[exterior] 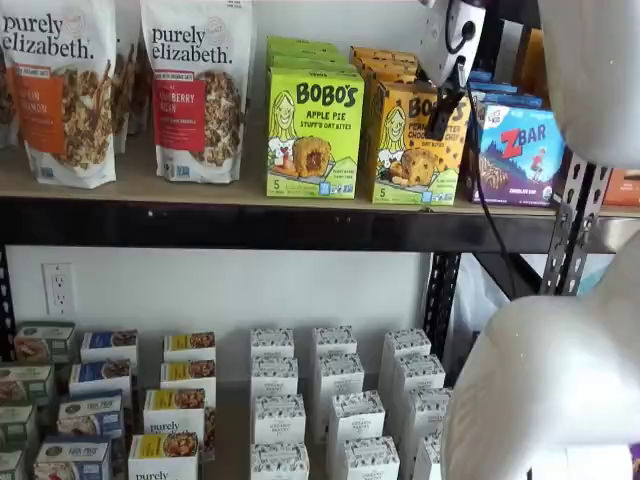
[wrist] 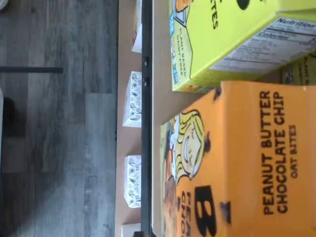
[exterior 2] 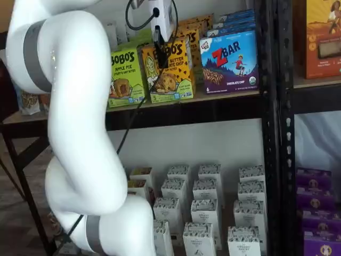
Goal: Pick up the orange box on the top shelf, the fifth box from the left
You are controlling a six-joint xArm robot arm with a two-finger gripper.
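Orange box: we see the orange box (exterior: 414, 143) standing upright at the front of the top shelf (exterior: 230, 222), in both shelf views; its face shows the blonde cartoon girl and a chocolate-chip bite.
Neighbours: the lime-green Apple Pie box (exterior: 313, 132) stands just beside it at its 9 o'clock, and the blue-purple ZBar box (exterior: 516, 153) at its 3 o'clock; we cannot tell whether the cartons touch.
Rows behind: more orange cartons (exterior: 383, 62) line up behind the front one, and more green ones behind the Apple Pie box.
Pincer: in a shelf view the white body (exterior 2: 160, 14) hangs from the upper edge, with the black fingers of the pincer (exterior 2: 157, 48) reaching down in front of the orange box's upper face; we see them as one dark strip with no gap and no carton between them, so we cannot tell whether they are apart or together.
Cable: a black cable (exterior 2: 139, 90) runs down from the pincer body past the shelf rail.
Wrist view: we see the orange box (wrist: 247, 163) filling much of the picture, its side reading "PEANUT BUTTER CHOCOLATE CHIP OAT BITES", with the green carton (wrist: 222, 39) alongside and the black front rail (wrist: 146, 118) crossing the picture.
Lower shelf: rows of small white cartons (exterior: 340, 400) stand at 6 o'clock from the orange box.
Granola: two Purely Elizabeth bags (exterior: 130, 85) stand well off at 9 o'clock on the same board.
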